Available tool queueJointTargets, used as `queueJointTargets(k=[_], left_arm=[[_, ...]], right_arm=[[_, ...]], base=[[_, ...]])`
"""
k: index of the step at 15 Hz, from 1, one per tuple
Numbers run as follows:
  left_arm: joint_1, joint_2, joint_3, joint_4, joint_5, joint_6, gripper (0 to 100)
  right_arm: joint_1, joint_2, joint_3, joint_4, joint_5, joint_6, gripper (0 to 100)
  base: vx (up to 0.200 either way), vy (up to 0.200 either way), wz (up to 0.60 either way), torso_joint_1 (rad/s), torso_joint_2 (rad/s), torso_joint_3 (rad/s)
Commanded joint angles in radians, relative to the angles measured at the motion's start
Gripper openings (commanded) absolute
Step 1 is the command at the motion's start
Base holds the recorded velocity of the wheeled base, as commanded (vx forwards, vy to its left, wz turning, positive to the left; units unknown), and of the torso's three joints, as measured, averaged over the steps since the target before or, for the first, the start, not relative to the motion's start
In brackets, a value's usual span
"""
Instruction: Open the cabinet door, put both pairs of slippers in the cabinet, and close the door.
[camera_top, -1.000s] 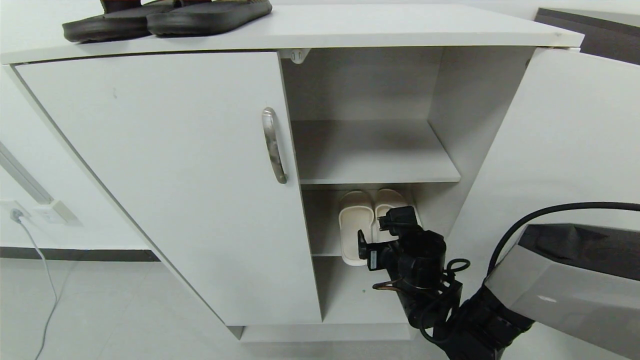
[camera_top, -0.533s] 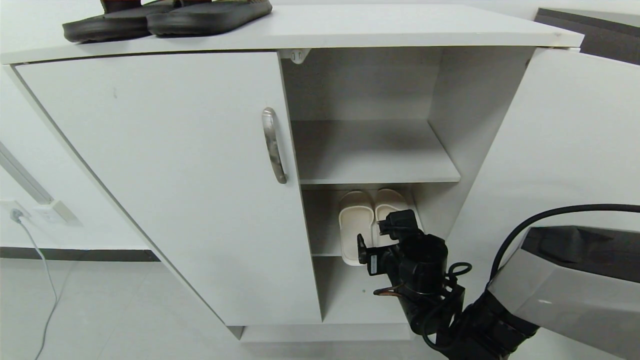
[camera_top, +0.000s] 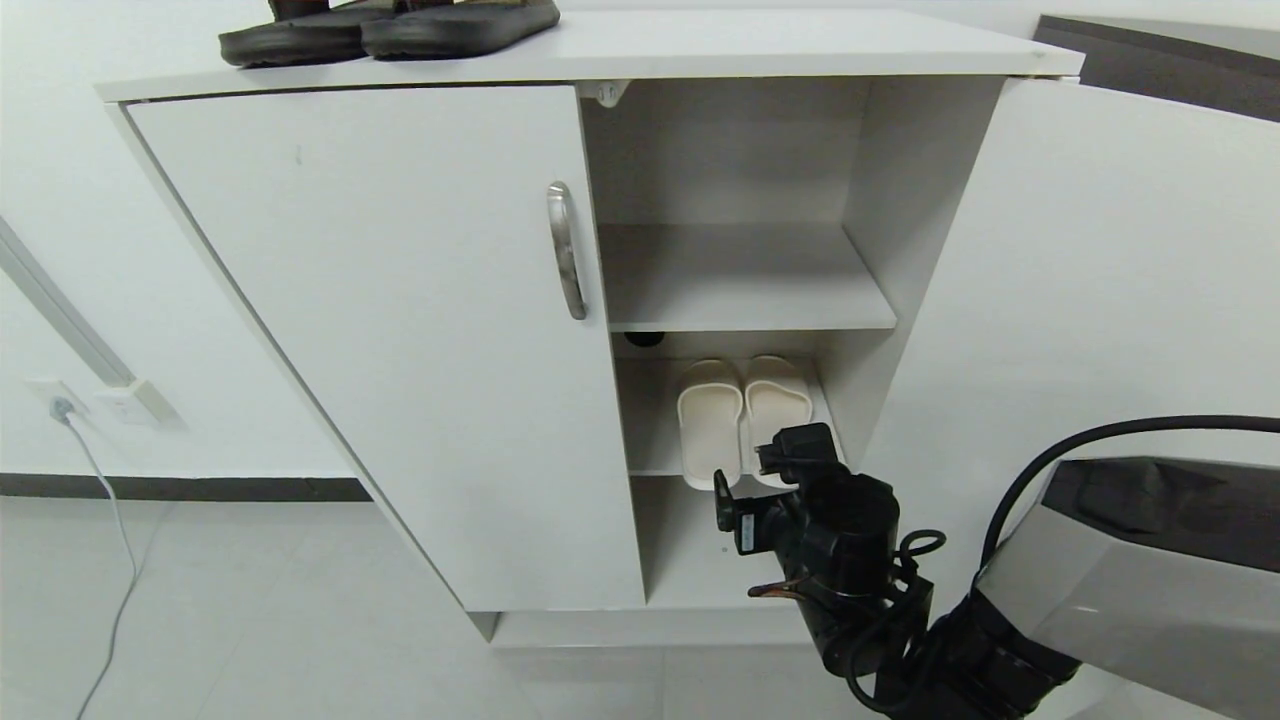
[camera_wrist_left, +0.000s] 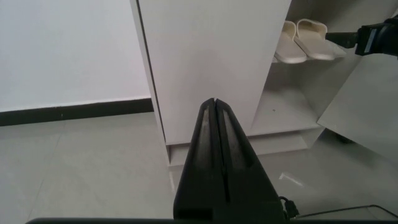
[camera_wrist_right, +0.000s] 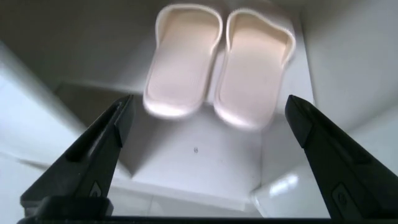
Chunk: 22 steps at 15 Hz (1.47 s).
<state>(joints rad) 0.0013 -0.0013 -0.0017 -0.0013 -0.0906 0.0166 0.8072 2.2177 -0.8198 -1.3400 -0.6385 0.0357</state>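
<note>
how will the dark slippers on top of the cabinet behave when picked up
The dark slippers have thick, rounded soles that look like moulded foam, so probably light and slightly bendy, not floppy. They lie flat on the cabinet top, so they should slide rather than roll. They sit pressed together, so pulling one may drag the other.

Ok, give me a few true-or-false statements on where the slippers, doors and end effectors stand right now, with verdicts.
1. The white slippers lie on the lower shelf inside the cabinet. True.
2. The black slippers are inside too. False: they sit on the cabinet's top.
3. The right end effector is open and empty. True.
4. Both doors are open. False: the right door is open, the left door is shut.
5. The left end effector is open. False: its fingers are pressed together.
</note>
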Motion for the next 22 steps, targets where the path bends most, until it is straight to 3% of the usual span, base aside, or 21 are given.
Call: queueJointTargets(k=[1,13,22], left_arm=[[0.0,0.001,0.0,0.0,0.0,-0.001,0],[0.0,0.001,0.0,0.0,0.0,-0.003,0],[0.0,0.001,0.0,0.0,0.0,-0.003,0]], right_arm=[[0.0,0.005,0.008,-0.004,-0.001,0.0,100],[0.006,0.017,0.028,-0.013,0.0,-0.002,100],[0.01,0.02,0.05,-0.013,0.0,-0.002,100]], base=[[0.0,0.0,0.0,0.0,0.0,0.0],[0.0,0.0,0.0,0.0,0.0,0.005],[0.0,0.0,0.0,0.0,0.0,0.187]])
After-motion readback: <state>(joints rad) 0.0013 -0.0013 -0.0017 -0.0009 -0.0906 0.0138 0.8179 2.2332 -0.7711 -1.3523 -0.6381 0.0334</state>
